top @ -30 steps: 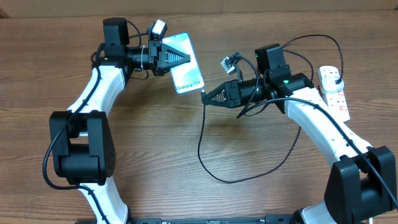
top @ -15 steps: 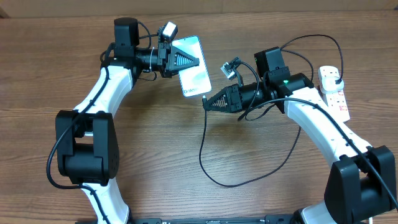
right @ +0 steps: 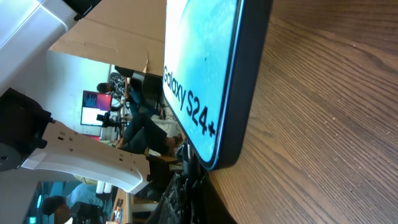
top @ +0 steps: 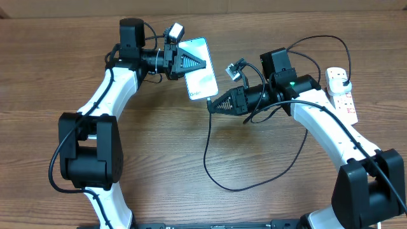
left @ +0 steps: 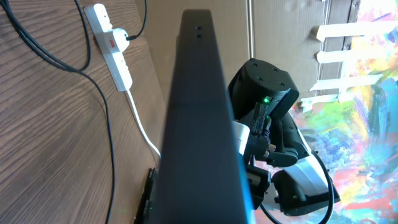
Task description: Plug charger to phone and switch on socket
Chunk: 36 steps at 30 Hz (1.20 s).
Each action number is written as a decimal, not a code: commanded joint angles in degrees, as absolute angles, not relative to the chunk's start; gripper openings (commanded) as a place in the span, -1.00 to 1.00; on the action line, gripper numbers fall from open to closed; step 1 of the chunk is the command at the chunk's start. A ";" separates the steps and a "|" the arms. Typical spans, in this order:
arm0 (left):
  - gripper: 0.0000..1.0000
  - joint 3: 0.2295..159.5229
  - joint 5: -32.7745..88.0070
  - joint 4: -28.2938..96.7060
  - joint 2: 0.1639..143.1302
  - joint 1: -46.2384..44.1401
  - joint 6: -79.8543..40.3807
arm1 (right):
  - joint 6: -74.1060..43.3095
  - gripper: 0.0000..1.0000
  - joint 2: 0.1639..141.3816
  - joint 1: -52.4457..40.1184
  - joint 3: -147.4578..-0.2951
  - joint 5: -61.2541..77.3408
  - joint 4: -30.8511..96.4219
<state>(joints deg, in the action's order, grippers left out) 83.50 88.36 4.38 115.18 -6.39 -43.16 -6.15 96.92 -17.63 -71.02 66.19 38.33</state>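
Gripping phone (top: 202, 83) at 12 o'clock in closed left gripper (top: 203, 63); pinching charger (top: 206, 143) tip in closed right gripper (top: 210, 105), just beside phone's lower end. Judging insertion unfinished; switching socket (top: 343, 97), 3 o'clock, not yet done.

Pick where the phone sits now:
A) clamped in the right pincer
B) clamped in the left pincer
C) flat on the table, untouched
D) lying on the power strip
B: the left pincer is shut on the phone. The right pincer grips the charger by its tip, near the phone's lower edge.
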 commanded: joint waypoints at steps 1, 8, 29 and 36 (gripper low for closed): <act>-0.91 84.05 90.61 4.01 115.04 -6.79 -43.29 | -5.74 -0.93 97.32 -17.61 -71.13 67.20 38.09; -0.91 84.05 90.61 3.99 115.04 -6.79 -43.29 | -5.76 -0.93 97.34 -17.61 -71.13 67.20 38.04; -0.92 84.05 90.56 1.85 115.04 -6.79 -43.29 | -8.03 -0.92 98.13 -17.61 -71.13 69.14 36.49; -0.91 84.05 90.52 1.08 115.04 -6.79 -43.97 | -8.99 -0.92 98.15 -17.61 -71.13 69.14 36.25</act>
<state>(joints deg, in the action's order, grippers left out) 83.50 88.36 1.63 115.18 -6.39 -43.40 -8.34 97.69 -17.65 -71.02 67.92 36.71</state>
